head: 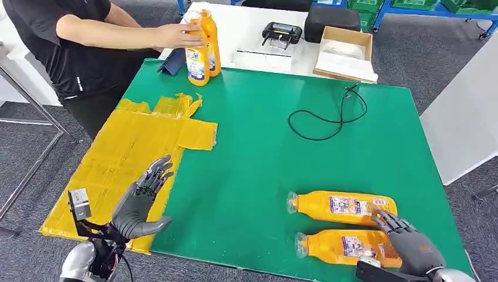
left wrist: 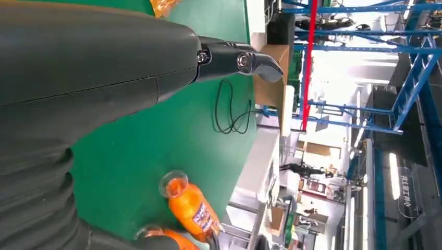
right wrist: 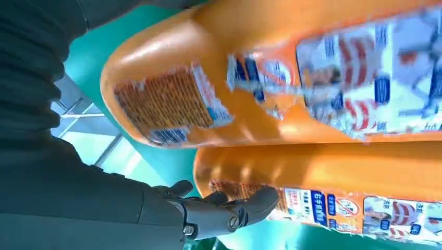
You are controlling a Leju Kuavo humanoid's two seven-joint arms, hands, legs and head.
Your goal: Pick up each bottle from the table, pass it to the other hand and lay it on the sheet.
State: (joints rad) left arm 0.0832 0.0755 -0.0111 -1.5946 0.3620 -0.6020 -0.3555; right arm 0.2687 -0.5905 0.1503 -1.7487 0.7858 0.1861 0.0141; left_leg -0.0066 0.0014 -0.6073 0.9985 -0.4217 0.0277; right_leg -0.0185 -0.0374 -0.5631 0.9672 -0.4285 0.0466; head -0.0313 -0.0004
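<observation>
Two orange bottles lie side by side on the green table top, caps pointing left: the far bottle and the near bottle. My right hand rests over the base end of the near bottle, fingers spread and reaching toward the far one, gripping nothing. The right wrist view shows both bottles close up with my thumb beside them. My left hand hovers open at the edge of the yellow sheet. The left wrist view shows both bottles beyond that hand.
A person at the far left corner holds two upright orange bottles with one hand. A black cable loops on the far right of the green top. Behind it stand a cardboard box and a black device.
</observation>
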